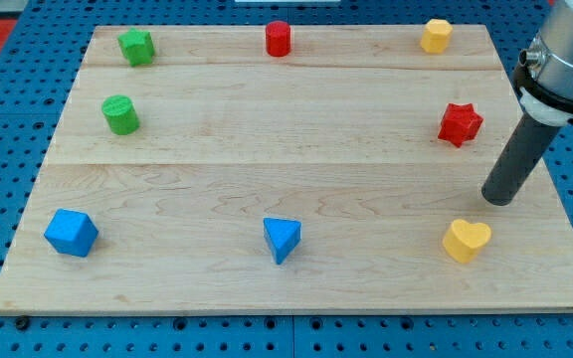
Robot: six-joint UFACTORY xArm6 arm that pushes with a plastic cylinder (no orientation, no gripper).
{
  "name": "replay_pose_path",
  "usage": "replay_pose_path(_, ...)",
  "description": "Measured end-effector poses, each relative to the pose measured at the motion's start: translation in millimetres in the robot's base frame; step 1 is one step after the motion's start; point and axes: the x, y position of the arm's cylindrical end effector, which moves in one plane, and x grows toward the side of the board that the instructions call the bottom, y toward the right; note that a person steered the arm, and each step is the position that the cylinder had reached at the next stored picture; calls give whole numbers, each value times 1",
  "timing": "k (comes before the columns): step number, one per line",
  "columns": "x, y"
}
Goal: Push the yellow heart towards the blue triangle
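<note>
The yellow heart point(467, 240) lies near the board's bottom right. The blue triangle point(282, 239) lies at the bottom centre, well to the heart's left. My tip point(498, 200) is at the end of the dark rod, just above and slightly right of the yellow heart, with a small gap between them. The rod slants up to the arm at the view's top right.
On the wooden board point(296, 149) lie a blue cube point(71, 232) at bottom left, a green cylinder point(120, 114) at left, a green star point(136, 46) at top left, a red cylinder point(279, 38) at top centre, a yellow block point(436, 35) at top right and a red star point(460, 123) at right.
</note>
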Motion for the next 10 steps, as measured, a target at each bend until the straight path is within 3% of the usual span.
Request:
replay_pose_path(2,50,-44)
replay_pose_path(4,72,9)
replay_pose_path(6,80,-97)
replay_pose_path(9,69,-185)
replay_pose_path(10,93,-181)
